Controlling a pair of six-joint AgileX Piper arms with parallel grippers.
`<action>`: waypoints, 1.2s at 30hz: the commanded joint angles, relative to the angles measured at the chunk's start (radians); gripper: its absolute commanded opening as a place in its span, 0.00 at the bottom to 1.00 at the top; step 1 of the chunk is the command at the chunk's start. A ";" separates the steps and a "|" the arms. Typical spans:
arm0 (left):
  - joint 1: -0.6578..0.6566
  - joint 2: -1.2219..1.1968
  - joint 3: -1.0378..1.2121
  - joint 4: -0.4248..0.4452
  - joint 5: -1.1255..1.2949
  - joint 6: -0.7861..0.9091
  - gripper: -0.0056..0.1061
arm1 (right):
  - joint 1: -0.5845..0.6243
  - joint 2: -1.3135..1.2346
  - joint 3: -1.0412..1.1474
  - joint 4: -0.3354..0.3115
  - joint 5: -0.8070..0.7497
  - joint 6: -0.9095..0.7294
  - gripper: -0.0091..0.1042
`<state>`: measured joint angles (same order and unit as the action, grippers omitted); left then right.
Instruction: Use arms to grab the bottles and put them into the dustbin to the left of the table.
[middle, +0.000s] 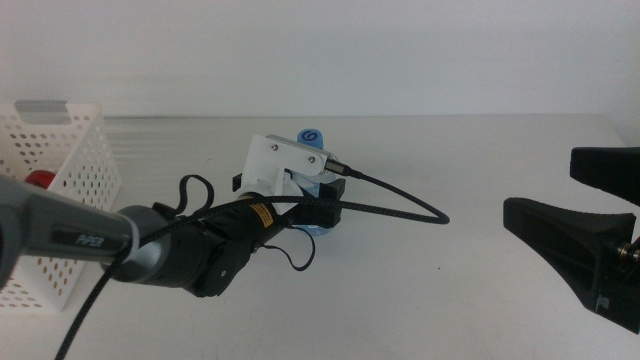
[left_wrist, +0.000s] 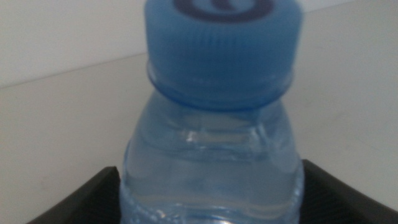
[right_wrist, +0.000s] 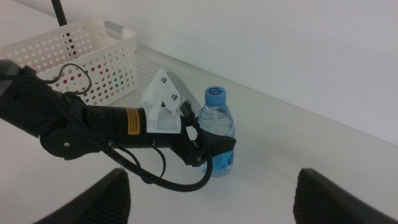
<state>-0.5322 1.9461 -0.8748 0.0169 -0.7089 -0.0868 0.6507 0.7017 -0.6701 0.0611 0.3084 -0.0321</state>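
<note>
Left black gripper at mid-table, jaws either side of small clear blue-capped water bottle — grip unconfirmed, right gripper spread wide, waiting, white perforated plastic basket at left.

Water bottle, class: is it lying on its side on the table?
No, the water bottle stands upright, blue cap on top, with the left gripper around its body.

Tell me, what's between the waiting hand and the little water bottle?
Only bare table. The right wrist view shows nothing between the right hand and the water bottle, which the left hand has reached.
</note>
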 joint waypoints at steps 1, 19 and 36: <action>0.000 -0.029 -0.037 -0.003 -0.109 -0.023 0.86 | 0.002 -0.001 -0.028 -0.003 -0.073 -0.010 0.70; -0.004 -0.087 -0.038 0.014 0.005 -0.038 0.03 | 0.002 -0.001 -0.028 -0.003 -0.073 -0.010 0.70; 0.078 -0.607 -0.010 0.011 0.695 0.011 0.01 | 0.002 -0.001 -0.028 -0.003 -0.073 -0.010 0.70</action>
<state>-0.4702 1.4347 -0.8471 0.0321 0.0000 -0.0731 0.6507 0.7017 -0.6701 0.0611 0.3084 -0.0321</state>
